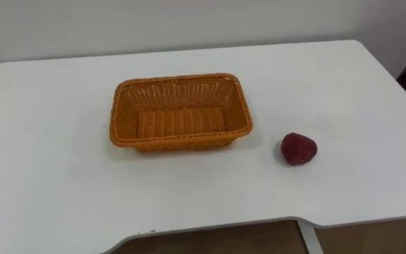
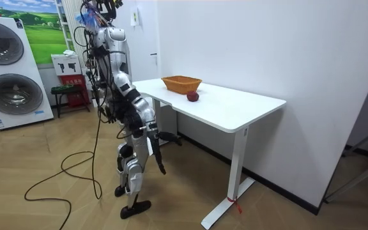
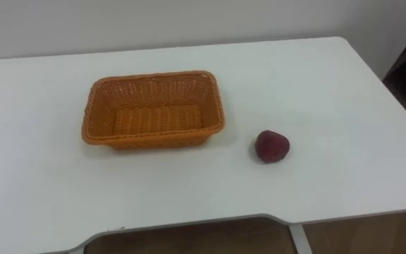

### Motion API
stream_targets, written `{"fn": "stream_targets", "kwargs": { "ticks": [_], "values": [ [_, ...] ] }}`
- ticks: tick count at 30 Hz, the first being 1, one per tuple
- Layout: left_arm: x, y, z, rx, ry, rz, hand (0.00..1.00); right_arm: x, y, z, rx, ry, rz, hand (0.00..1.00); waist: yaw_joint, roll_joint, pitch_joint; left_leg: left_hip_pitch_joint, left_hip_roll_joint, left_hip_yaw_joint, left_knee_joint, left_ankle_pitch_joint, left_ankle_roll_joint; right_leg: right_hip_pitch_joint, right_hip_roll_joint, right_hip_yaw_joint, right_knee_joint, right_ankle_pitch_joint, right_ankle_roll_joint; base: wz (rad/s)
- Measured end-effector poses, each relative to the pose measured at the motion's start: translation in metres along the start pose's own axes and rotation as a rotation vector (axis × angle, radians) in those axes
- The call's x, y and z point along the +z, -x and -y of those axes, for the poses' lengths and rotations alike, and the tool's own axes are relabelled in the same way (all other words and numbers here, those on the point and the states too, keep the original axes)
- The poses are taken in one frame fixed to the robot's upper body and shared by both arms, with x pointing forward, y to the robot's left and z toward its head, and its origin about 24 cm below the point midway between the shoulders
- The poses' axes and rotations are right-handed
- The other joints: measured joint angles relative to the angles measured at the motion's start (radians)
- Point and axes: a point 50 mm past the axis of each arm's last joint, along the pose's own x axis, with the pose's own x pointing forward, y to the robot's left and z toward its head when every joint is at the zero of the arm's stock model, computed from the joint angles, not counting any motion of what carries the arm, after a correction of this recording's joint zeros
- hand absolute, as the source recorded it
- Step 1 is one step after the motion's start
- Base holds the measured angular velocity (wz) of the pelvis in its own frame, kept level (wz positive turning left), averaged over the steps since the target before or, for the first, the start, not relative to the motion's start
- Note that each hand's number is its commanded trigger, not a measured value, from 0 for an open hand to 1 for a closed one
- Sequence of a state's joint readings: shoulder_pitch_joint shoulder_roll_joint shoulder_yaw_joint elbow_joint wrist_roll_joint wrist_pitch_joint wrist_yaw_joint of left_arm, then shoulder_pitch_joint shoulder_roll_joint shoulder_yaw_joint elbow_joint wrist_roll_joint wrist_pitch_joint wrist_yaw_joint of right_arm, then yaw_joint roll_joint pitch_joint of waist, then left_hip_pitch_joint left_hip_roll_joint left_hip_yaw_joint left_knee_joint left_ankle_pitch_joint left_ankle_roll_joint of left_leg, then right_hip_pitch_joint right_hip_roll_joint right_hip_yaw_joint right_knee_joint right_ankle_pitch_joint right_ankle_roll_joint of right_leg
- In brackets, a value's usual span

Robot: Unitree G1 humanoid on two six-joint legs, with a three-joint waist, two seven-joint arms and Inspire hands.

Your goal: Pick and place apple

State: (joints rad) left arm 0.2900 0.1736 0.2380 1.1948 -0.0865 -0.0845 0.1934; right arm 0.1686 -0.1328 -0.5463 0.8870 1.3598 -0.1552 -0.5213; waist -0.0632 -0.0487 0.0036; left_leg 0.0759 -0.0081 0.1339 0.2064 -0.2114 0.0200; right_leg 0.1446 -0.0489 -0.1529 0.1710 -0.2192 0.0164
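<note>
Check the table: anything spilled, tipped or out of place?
Nothing stands out. The basket sits upright and empty on the table; the apple rests to its right, apart from it, no visible damage.

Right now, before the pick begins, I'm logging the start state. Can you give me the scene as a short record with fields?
apple: dark red, lying on the table, right of the basket and apart from it
basket: orange wicker, rectangular, upright, nothing inside
table: white top
robot: stands at the table's edge, facing it
right hand: lowered beside the leg, below the tabletop
task state: apple not yet picked up
</note>
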Motion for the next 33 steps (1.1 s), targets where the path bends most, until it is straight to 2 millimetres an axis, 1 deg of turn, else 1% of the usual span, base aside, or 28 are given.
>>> {"fn": "stream_targets", "kwargs": {
  "ticks": [1, 2, 3, 4, 5, 6, 7, 9, 10, 12, 13, 14, 15, 16, 17, 18, 19, 21, 25, 27, 28, 29, 30, 31, 33],
  "values": [
    [0.000, 0.000, -0.001, 0.004, -0.004, 0.003, 0.00, 0.003, 0.001, -0.003, -0.005, -0.015, 0.009, 0.00, -0.001, 0.000, 0.0000, 0.001, -0.001, 0.000, 0.000, 0.000, 0.000, 0.000, 0.000, 0.000, 0.000, 0.000, 0.001, 0.00],
    [0.001, 0.000, -0.004, 0.011, -0.005, 0.014, 0.00, 0.011, 0.005, -0.009, -0.008, -0.034, 0.037, 0.00, -0.005, -0.002, -0.0002, -0.001, -0.001, 0.000, -0.001, 0.000, 0.000, -0.002, -0.001, 0.000, 0.002, -0.002, 0.002, 0.00],
    [0.003, 0.000, -0.005, 0.016, -0.011, 0.029, 0.00, 0.020, 0.010, -0.020, 0.003, -0.044, 0.079, 0.00, -0.013, -0.001, -0.0001, -0.006, -0.003, -0.001, -0.001, 0.000, 0.000, -0.007, -0.002, 0.000, 0.002, -0.002, 0.002, 0.00],
    [0.002, 0.000, -0.007, 0.020, -0.019, 0.030, 0.00, 0.026, 0.013, -0.025, 0.008, -0.048, 0.108, 0.00, -0.012, 0.000, -0.0003, -0.009, -0.003, 0.000, -0.001, 0.000, 0.000, -0.009, -0.002, 0.002, 0.002, -0.002, 0.002, 0.00],
    [0.005, 0.000, -0.007, 0.023, -0.029, 0.043, 0.00, 0.037, 0.021, -0.038, 0.023, -0.045, 0.170, 0.00, -0.013, 0.000, -0.0003, -0.013, -0.003, 0.000, -0.001, 0.000, 0.001, -0.014, -0.002, 0.009, 0.001, -0.002, 0.003, -0.04],
    [0.008, 0.000, -0.007, 0.022, -0.038, 0.056, 0.00, 0.049, 0.031, -0.051, 0.052, -0.027, 0.246, 0.00, -0.016, 0.001, -0.0002, -0.017, -0.004, 0.000, -0.002, 0.000, 0.001, -0.019, -0.002, 0.005, 0.002, -0.002, 0.003, 0.00],
    [0.009, 0.000, -0.007, 0.020, -0.038, 0.060, 0.00, 0.054, 0.037, -0.058, 0.071, -0.011, 0.297, 0.00, -0.018, 0.003, -0.0003, -0.021, -0.004, -0.001, -0.001, 0.000, 0.001, -0.021, -0.002, 0.003, 0.002, -0.002, 0.003, 0.00],
    [0.016, -0.001, -0.004, 0.011, -0.041, 0.080, 0.00, 0.072, 0.062, -0.082, 0.137, 0.068, 0.532, 0.00, -0.010, 0.004, -0.0011, -0.033, -0.003, 0.000, -0.001, 0.001, 0.001, -0.034, -0.002, 0.006, 0.010, -0.002, 0.003, 0.00],
    [0.017, -0.001, -0.003, 0.006, -0.044, 0.083, 0.00, 0.075, 0.069, -0.088, 0.156, 0.082, 0.585, 0.00, -0.008, 0.005, -0.0006, -0.035, -0.003, 0.000, -0.002, 0.001, 0.002, -0.043, -0.002, 0.009, 0.016, -0.003, 0.004, -0.06],
    [0.018, -0.001, 0.003, -0.017, -0.079, 0.088, 0.00, 0.079, 0.098, -0.108, 0.249, 0.142, 0.780, 0.00, -0.003, 0.007, -0.0006, -0.036, -0.003, 0.003, -0.003, 0.002, 0.002, -0.048, -0.001, 0.013, 0.016, -0.003, 0.004, -0.05],
    [0.018, -0.001, 0.004, -0.022, -0.087, 0.091, 0.00, 0.078, 0.104, -0.112, 0.270, 0.161, 0.828, 0.00, 0.000, 0.007, -0.0005, -0.038, -0.003, 0.003, -0.003, 0.002, 0.002, -0.048, -0.001, 0.013, 0.016, -0.003, 0.004, 0.00],
    [0.021, -0.001, 0.007, -0.031, -0.097, 0.101, 0.00, 0.077, 0.113, -0.117, 0.306, 0.202, 0.905, 0.00, 0.010, 0.006, -0.0005, -0.040, -0.003, 0.003, -0.003, 0.002, 0.002, -0.054, -0.001, 0.014, 0.016, -0.003, 0.004, 0.00],
    [0.024, -0.001, 0.009, -0.037, -0.102, 0.111, 0.00, 0.075, 0.120, -0.121, 0.341, 0.238, 0.966, 0.00, 0.019, 0.005, -0.0024, -0.042, -0.002, 0.003, -0.002, 0.002, 0.002, -0.058, -0.001, 0.013, 0.016, -0.003, 0.003, 0.00],
    [0.025, -0.001, 0.009, -0.039, -0.102, 0.113, 0.00, 0.073, 0.123, -0.123, 0.360, 0.254, 0.994, 0.00, 0.021, 0.004, -0.0023, -0.045, -0.002, 0.003, -0.002, 0.002, 0.002, -0.060, -0.001, 0.013, 0.017, -0.003, 0.003, 0.00],
    [0.025, -0.001, 0.010, -0.040, -0.103, 0.115, 0.00, 0.070, 0.131, -0.127, 0.401, 0.282, 1.038, 0.00, 0.035, 0.005, -0.0022, -0.046, -0.002, 0.004, -0.003, 0.002, 0.002, -0.062, -0.001, 0.013, 0.018, -0.003, 0.003, -0.04],
    [0.025, -0.001, 0.010, -0.040, -0.105, 0.112, 0.00, 0.063, 0.139, -0.131, 0.450, 0.312, 1.078, 0.00, 0.047, 0.004, -0.0006, -0.046, -0.002, 0.008, -0.003, 0.002, 0.002, -0.063, -0.001, 0.015, 0.019, -0.002, 0.003, -0.05],
    [0.024, -0.001, 0.010, -0.040, -0.107, 0.108, 0.00, 0.060, 0.143, -0.133, 0.477, 0.331, 1.097, 0.00, 0.050, 0.005, -0.0012, -0.046, -0.001, 0.008, -0.003, 0.002, 0.002, -0.063, -0.001, 0.016, 0.019, -0.002, 0.003, -0.06],
    [0.022, -0.001, 0.012, -0.048, -0.142, 0.103, 0.00, 0.045, 0.157, -0.139, 0.598, 0.416, 1.157, 0.00, 0.065, 0.008, -0.0008, -0.043, -0.001, 0.012, -0.007, 0.002, 0.002, -0.066, -0.001, 0.019, 0.016, -0.002, 0.003, -0.04],
    [0.021, 0.000, 0.014, -0.058, -0.162, 0.106, 0.00, 0.026, 0.169, -0.145, 0.748, 0.501, 1.164, 0.00, 0.088, 0.010, -0.0010, -0.046, 0.000, 0.012, -0.009, 0.002, 0.002, -0.070, 0.000, 0.019, 0.016, -0.002, 0.002, 0.00],
    [0.021, 0.000, 0.014, -0.059, -0.163, 0.105, 0.00, 0.011, 0.173, -0.146, 0.847, 0.577, 1.132, 0.00, 0.097, 0.007, 0.0011, -0.047, 0.000, 0.012, -0.009, 0.002, 0.002, -0.070, 0.000, 0.017, 0.015, -0.002, 0.002, 0.00],
    [0.021, 0.000, 0.014, -0.060, -0.164, 0.105, 0.00, 0.007, 0.174, -0.146, 0.873, 0.599, 1.122, 0.00, 0.097, 0.007, 0.0016, -0.047, 0.000, 0.012, -0.009, 0.002, 0.002, -0.070, -0.001, 0.016, 0.015, -0.002, 0.002, 0.00],
    [0.021, 0.000, 0.015, -0.061, -0.166, 0.105, 0.00, -0.002, 0.175, -0.146, 0.926, 0.645, 1.101, 0.00, 0.097, 0.007, 0.0022, -0.047, 0.000, 0.011, -0.009, 0.002, 0.002, -0.068, -0.001, 0.015, 0.015, -0.002, 0.002, 0.05],
    [0.022, 0.000, 0.016, -0.065, -0.175, 0.110, 0.00, -0.010, 0.174, -0.144, 0.970, 0.698, 1.078, 0.00, 0.096, 0.007, 0.0042, -0.046, 0.000, 0.007, -0.007, 0.002, 0.002, -0.059, -0.001, 0.013, 0.013, -0.001, 0.002, 0.07],
    [0.022, 0.000, 0.016, -0.068, -0.179, 0.114, 0.00, -0.014, 0.172, -0.143, 0.985, 0.725, 1.066, 0.00, 0.096, 0.007, 0.0040, -0.045, -0.001, 0.004, -0.007, 0.002, 0.002, -0.057, -0.001, 0.012, 0.013, -0.001, 0.002, 0.10],
    [0.026, 0.001, 0.020, -0.080, -0.192, 0.133, 0.00, -0.027, 0.169, -0.138, 1.051, 0.822, 1.015, 0.00, 0.097, 0.010, 0.0053, -0.041, -0.001, 0.003, -0.007, 0.002, 0.002, -0.059, -0.002, 0.015, 0.012, -0.001, 0.002, 0.03]
  ]
}}
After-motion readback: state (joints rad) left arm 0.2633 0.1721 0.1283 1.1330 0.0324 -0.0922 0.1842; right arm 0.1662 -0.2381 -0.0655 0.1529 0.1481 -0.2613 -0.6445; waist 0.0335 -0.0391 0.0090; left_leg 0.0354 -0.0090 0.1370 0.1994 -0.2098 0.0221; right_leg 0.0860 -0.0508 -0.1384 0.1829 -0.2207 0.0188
